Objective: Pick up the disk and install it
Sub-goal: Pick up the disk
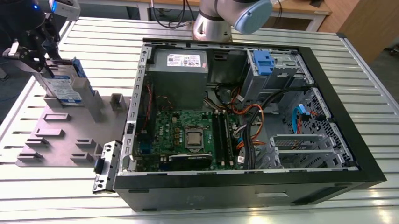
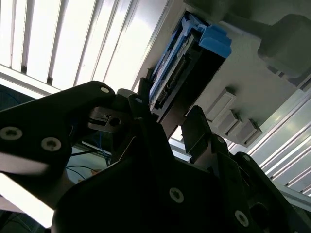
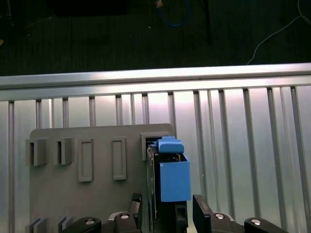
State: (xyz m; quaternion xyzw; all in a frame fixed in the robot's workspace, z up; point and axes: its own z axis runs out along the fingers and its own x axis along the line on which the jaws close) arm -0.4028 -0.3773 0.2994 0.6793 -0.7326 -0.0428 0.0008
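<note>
Disk (image 1: pixel 64 91) standing on end in a slot of one grey fixture plate (image 1: pixel 59 140), at the exterior view's left, beside one open computer case (image 1: pixel 369 156). Its long axis runs upright. In the second wrist view its connector end faces up toward me, and a blue rail runs down one narrow side. My gripper (image 3: pixel 168 209) hangs directly over it, its two fingers (image 3: pixel 202 212) parted and straddling the flat faces. Light shows between one finger and the disk, so I am not clamped. Plate and case rest on one slatted metal table (image 1: pixel 62 198).
</note>
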